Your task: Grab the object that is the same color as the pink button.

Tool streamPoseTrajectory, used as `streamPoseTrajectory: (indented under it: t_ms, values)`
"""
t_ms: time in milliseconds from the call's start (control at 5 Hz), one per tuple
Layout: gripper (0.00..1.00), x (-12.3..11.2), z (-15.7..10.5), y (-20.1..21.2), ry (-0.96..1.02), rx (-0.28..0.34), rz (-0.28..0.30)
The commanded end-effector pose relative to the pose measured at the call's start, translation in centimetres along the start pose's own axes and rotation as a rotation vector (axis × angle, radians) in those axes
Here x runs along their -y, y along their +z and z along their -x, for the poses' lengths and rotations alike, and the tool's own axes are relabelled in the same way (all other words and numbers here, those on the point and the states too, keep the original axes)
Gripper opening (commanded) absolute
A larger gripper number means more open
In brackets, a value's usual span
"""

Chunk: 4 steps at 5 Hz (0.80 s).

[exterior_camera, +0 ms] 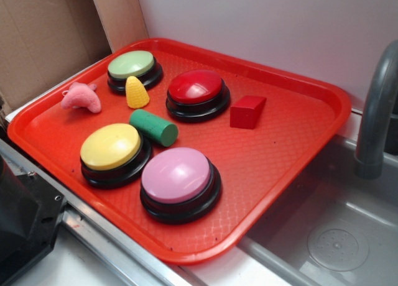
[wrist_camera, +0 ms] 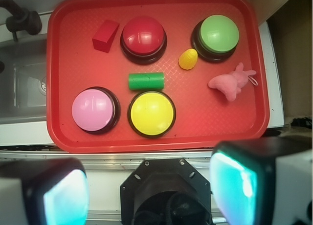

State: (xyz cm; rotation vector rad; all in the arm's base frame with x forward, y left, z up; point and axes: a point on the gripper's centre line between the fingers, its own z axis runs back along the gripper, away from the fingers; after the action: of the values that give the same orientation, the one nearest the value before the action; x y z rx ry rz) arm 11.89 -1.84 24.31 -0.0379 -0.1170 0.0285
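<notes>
Pink toy (exterior_camera: 81, 97) (untouched) on tray (exterior_camera: 292, 149)

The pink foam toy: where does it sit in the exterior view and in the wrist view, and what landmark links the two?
Exterior: the pink foam toy lies at the left edge of the red tray, left of the yellow corn toy.
Wrist: it lies at the right side of the tray, below and right of the green button.
Shared landmark: the green button, beside the toy in both views.
</notes>
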Motion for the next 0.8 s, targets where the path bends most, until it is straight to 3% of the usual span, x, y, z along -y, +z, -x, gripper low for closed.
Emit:
streamPoseTrajectory:
  t_ms: [0, 200, 400, 600]
  values:
    - [1.0, 0.0, 0.0, 0.0, 0.0, 0.0, 0.0]
    - [1.0, -1.6, -0.6, -0.8, 0.247, 0.076, 0.027]
    - [1.0, -4.4, -2.0, -2.2, 0.495, 0.099, 0.074]
    - [1.0, -7.5, -3.9, -4.5, 0.719, 0.126, 0.046]
